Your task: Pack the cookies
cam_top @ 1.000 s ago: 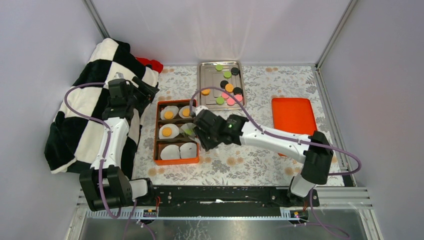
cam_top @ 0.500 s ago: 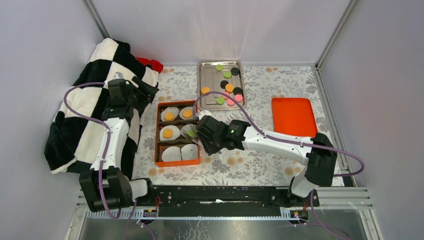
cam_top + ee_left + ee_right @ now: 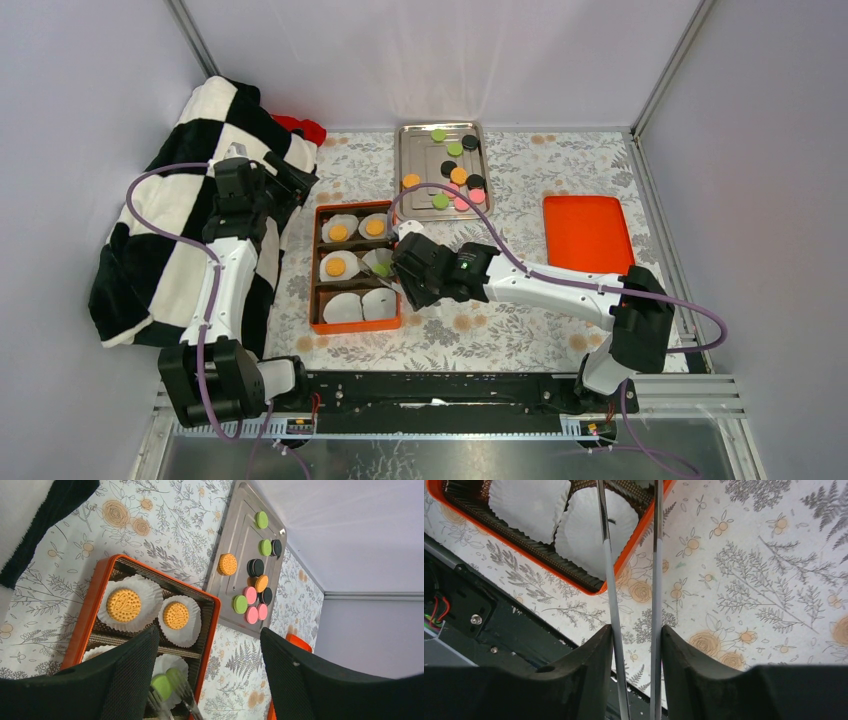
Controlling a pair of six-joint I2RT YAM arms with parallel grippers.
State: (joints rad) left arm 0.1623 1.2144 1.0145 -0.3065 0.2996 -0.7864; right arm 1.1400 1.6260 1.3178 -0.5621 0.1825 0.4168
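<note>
The orange box (image 3: 314, 270) holds white liners; three carry orange cookies (image 3: 335, 266). My right gripper (image 3: 412, 276) is shut on metal tongs (image 3: 390, 274), whose tips are at a green cookie (image 3: 381, 268) over the middle right liner. The left wrist view shows that green cookie (image 3: 161, 685) between the blurred tong tips (image 3: 186, 696). The right wrist view shows the tong arms (image 3: 609, 580) between my fingers (image 3: 589, 665); their tips are out of frame. More cookies (image 3: 458, 176) lie on the metal tray (image 3: 414, 150). My left gripper (image 3: 288, 180) is open and empty over the blanket.
A black and white checked blanket (image 3: 170, 230) covers the left side, with a red thing (image 3: 302, 127) behind it. An orange lid (image 3: 587, 232) lies at the right. Two empty liners (image 3: 530, 500) fill the box's near row. The table's near edge (image 3: 499, 625) is close.
My right gripper has shifted a little toward the near edge and settled the tongs with the green cookie over the middle right liner. The left arm has hardly moved.
</note>
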